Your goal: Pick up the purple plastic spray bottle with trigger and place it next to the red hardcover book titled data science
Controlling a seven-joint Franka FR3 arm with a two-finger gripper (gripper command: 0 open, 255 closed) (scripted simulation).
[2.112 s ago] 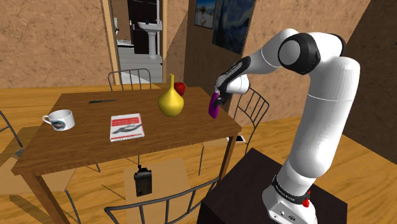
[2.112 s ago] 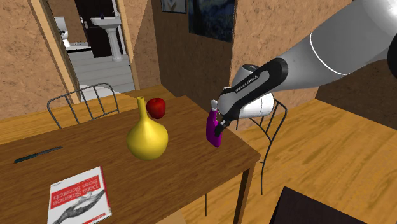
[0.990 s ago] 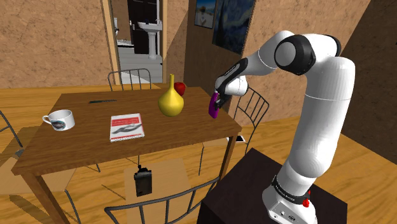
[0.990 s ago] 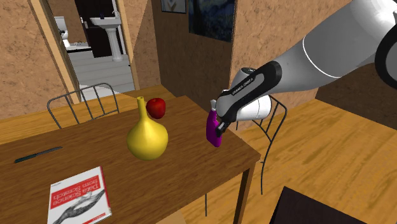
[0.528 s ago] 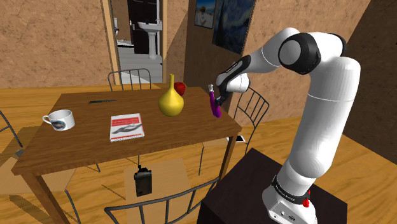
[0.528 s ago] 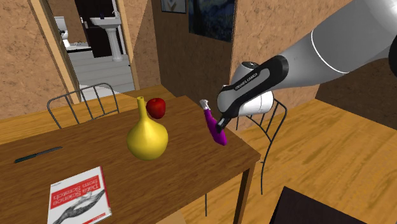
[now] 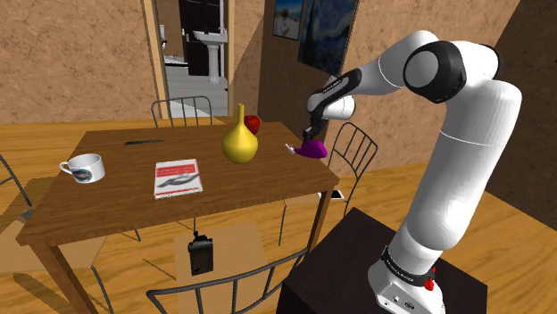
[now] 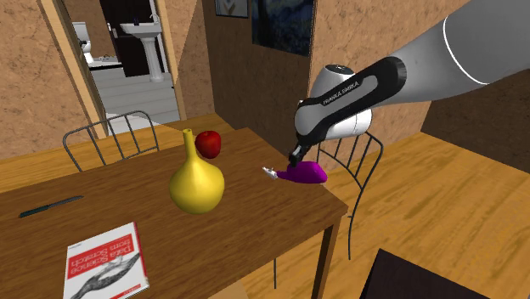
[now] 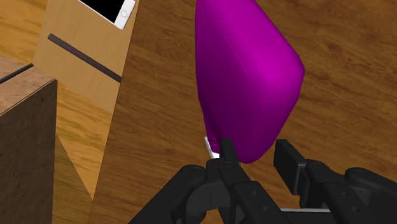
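I am looking down at one wooden counter (image 7: 116, 210). At the shoulder view's left, one white mug (image 7: 82, 167) is standing near the left end. Farther back one thin dark thing (image 7: 143, 141) is lying flat; I cannot tell whether it is a pen or a knife. Right of the mug, one red book (image 7: 178, 177) with a white lower cover is lying flat, closed. Next, one yellow gourd-shaped vase (image 7: 239, 139) is standing upright, with one red apple (image 7: 253, 123) just behind it.

Right of those, well apart from the book, one purple spray bottle (image 8: 307, 173) is held sideways above the counter's right end, its white nozzle pointing left toward the vase. The gripper (image 8: 294, 159) is holding the bottle. In the wrist view the fingers (image 9: 226, 151) are standing a little apart: one is on each side of the bottle's narrow part, so they are clasping it.

In the second exterior view I am counting two wire chairs (image 8: 110, 136), one behind the counter and one at its right end.
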